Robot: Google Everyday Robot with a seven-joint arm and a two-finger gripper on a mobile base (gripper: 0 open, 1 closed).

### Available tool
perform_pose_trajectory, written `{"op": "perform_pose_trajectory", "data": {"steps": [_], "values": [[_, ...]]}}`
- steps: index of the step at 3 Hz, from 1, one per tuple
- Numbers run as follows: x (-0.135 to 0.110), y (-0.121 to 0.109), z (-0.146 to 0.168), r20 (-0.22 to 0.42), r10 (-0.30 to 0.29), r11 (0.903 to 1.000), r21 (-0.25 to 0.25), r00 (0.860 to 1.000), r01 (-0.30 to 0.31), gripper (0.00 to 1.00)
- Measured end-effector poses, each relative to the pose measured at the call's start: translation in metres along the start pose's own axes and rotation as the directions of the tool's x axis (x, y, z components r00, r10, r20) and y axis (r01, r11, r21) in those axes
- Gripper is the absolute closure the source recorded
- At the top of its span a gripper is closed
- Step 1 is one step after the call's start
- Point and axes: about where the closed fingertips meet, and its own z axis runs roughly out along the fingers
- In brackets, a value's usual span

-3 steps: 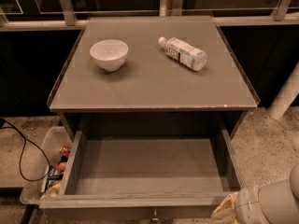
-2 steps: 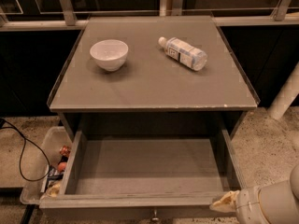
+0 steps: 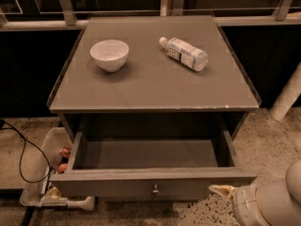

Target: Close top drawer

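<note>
The top drawer (image 3: pixel 150 157) of the grey cabinet stands partly open, its plain grey inside empty. Its flat grey front (image 3: pixel 117 186) carries a small round metal knob (image 3: pixel 155 190) at the centre. My gripper (image 3: pixel 220 190) is at the bottom right, its cream tip right at the right end of the drawer front. The white arm (image 3: pixel 268 206) behind it fills the lower right corner.
A white bowl (image 3: pixel 109 54) and a plastic bottle (image 3: pixel 184 53) lying on its side rest on the cabinet top (image 3: pixel 155 88). A clear plastic bin of snacks (image 3: pixel 51 173) sits on the floor at the left, with a black cable (image 3: pixel 21 149) beside it. A white post (image 3: pixel 287 98) stands at the right.
The drawer has slid inwards: its front is closer to the cabinet and its knob now shows. My gripper has barely moved.
</note>
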Motion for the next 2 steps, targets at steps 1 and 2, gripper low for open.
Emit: {"op": "perform_pose_trajectory", "data": {"steps": [1, 2], "values": [[-0.016, -0.038, 0.031, 0.032, -0.032, 0.9994, -0.015, 0.999, 0.032, 0.42], [-0.026, -0.071, 0.051, 0.038, -0.046, 0.9989, -0.012, 0.998, 0.046, 0.65]]}}
